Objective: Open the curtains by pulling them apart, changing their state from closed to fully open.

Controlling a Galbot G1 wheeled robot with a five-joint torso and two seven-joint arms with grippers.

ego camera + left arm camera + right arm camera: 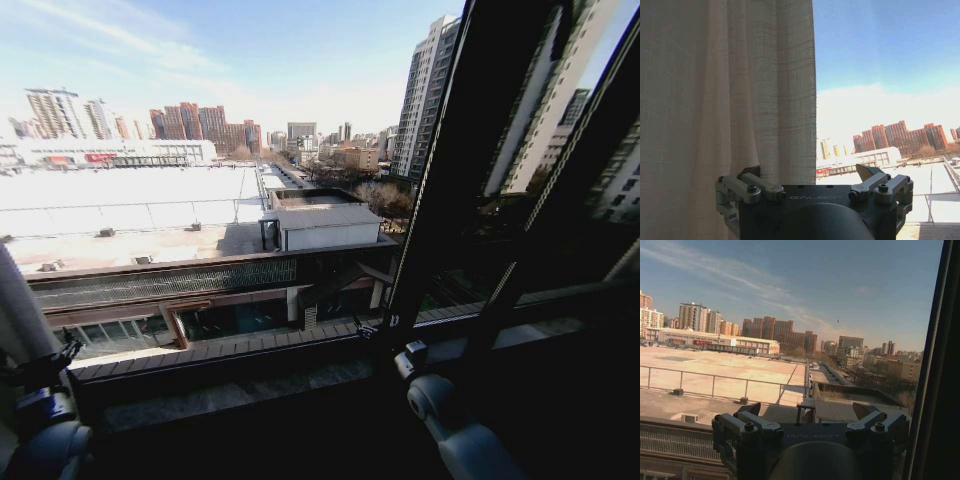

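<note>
A sheer white pleated curtain (725, 100) hangs gathered at one side of the left wrist view, its free edge beside bare glass and sky. My left gripper (810, 175) is open just below that edge. One of its fingers (754, 174) sits at the foot of the outermost fold; I cannot tell whether it touches. In the head view the left gripper (42, 368) is low at the far left by the sill. My right gripper (809, 411) is open with nothing between its fingers, facing the uncovered window. It appears in the head view (408, 358) near the dark mullion.
A thick dark window mullion (450, 170) slants up on the right, with a second frame bar (570, 170) beyond it. The dark sill (230, 375) runs across below the glass. Outside lie rooftops and tower blocks.
</note>
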